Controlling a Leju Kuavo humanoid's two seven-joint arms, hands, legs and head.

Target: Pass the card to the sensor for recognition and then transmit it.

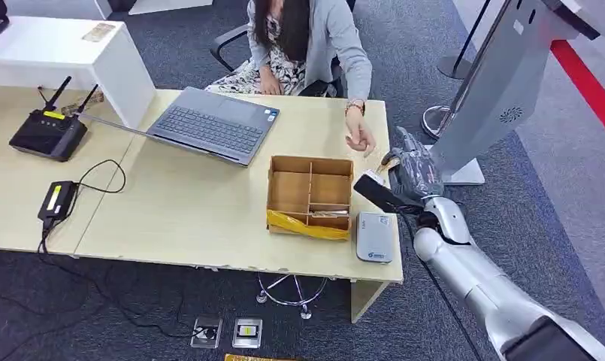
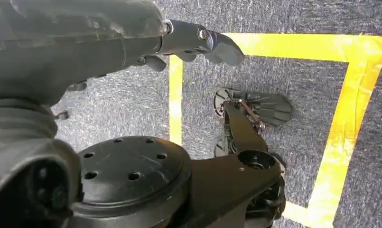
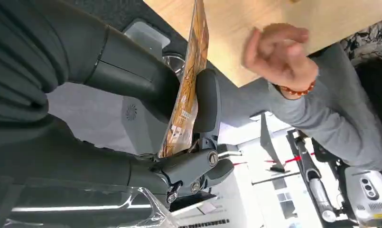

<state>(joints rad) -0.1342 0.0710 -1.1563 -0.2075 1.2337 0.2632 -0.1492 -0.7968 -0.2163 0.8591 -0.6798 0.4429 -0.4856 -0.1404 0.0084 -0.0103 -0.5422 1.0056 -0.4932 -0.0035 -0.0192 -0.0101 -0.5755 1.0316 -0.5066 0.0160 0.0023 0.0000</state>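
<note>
— Right hand (image 1: 410,171)?
— Pinching the card (image 3: 186,90) between thumb and fingers, raised past the desk's (image 1: 186,210) right edge, above the reader (image 1: 376,236).
— Left hand (image 2: 132,33)?
— Hanging over carpet, fingers loose, holding nothing.
— Nearby?
— A person's hand (image 1: 359,138) just beside the card.

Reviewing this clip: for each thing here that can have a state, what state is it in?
card: pinched upright in the right hand, off the table.
left hand: holds nothing, hanging over the floor.
laptop: open, lid laid far back.
cardboard box: open-topped, yellow tape across its near wall.
sensor: flat on the table, nothing on it.
person's hand: raised near the card.
</note>
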